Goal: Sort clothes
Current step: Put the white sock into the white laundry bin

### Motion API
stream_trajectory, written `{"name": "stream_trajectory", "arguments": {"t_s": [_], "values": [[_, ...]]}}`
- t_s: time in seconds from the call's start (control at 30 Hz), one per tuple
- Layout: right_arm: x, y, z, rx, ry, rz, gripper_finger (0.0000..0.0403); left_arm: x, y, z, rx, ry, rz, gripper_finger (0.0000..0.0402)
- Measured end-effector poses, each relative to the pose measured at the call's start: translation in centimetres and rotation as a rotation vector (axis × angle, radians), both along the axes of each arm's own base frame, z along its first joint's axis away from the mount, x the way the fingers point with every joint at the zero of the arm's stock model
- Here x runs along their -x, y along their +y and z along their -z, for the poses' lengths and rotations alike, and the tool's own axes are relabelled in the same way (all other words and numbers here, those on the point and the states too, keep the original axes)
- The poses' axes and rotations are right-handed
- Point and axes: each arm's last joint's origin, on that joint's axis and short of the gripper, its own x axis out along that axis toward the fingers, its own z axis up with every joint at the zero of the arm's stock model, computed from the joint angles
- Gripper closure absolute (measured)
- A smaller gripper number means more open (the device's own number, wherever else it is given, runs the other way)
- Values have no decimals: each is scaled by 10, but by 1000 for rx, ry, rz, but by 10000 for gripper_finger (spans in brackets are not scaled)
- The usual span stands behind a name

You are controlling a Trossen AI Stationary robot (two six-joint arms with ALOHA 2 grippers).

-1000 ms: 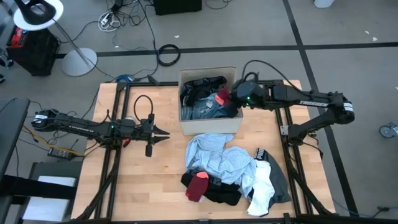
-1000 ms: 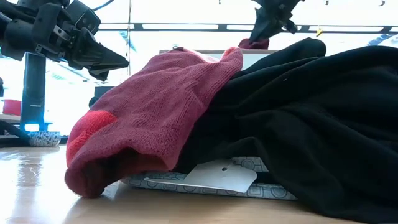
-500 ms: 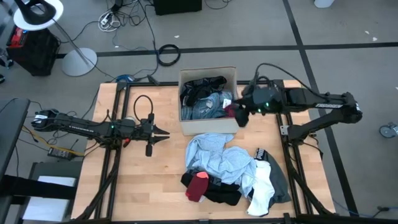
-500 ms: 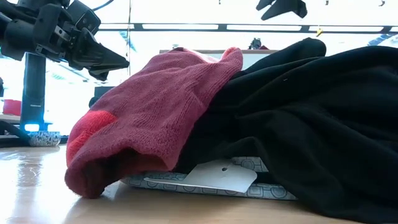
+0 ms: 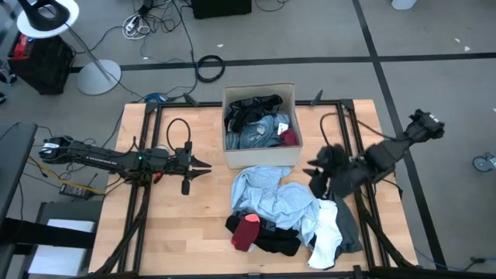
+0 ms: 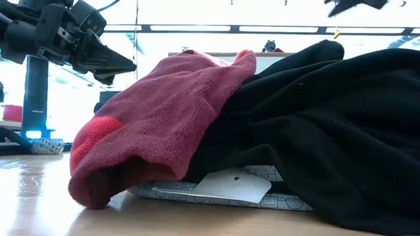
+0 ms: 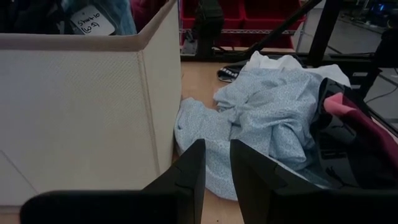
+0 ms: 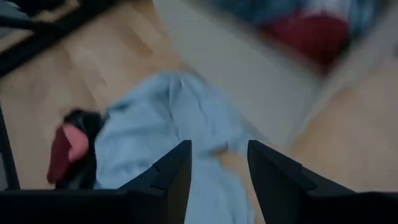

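A pile of clothes lies on the table's near right part: a light blue garment (image 5: 271, 194) on top, a dark red knit piece (image 5: 246, 231), black (image 5: 273, 242), white (image 5: 328, 234) and grey (image 5: 353, 225) pieces. A beige box (image 5: 260, 158) holds black and blue clothes and a small red piece (image 5: 289, 138) in its right near corner. My right gripper (image 5: 316, 175) is open and empty above the table, right of the light blue garment (image 8: 161, 124). My left gripper (image 5: 204, 165) is part open and empty, left of the box (image 7: 81, 112).
The box stands at the table's far middle. In the low view the dark red piece (image 6: 164, 118) and black cloth (image 6: 328, 131) fill the foreground. Bare wood lies between my left gripper and the pile. Metal frame rails (image 5: 353, 132) run along the table's sides.
My right gripper has let go of the small red piece, which now lies in the box's right near corner. It has then swung quickly from above the box toward the table's near right, over the pile's right side.
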Motion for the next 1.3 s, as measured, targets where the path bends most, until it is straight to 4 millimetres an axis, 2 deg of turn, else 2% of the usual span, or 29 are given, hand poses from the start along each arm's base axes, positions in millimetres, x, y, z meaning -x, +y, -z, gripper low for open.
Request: {"name": "stream_trajectory", "arguments": {"t_s": [0.37,0.63,0.73,1.0,1.1,1.23,1.3], "values": [[38,34,65,-373,207,166,258,0,0,0,1,0,-1,321],[65,52,92,-556,342,279,266,0,0,0,1,0,-1,321],[70,54,102,-585,389,301,266,0,0,0,0,0,-4,321],[70,56,137,-654,384,267,268,0,0,0,0,1,-6,321],[72,53,146,-631,386,273,300,0,0,0,0,1,-6,321],[70,53,140,-579,362,210,388,0,0,0,0,1,-6,321],[68,54,132,-577,363,212,390,0,0,0,1,1,-6,321]]}}
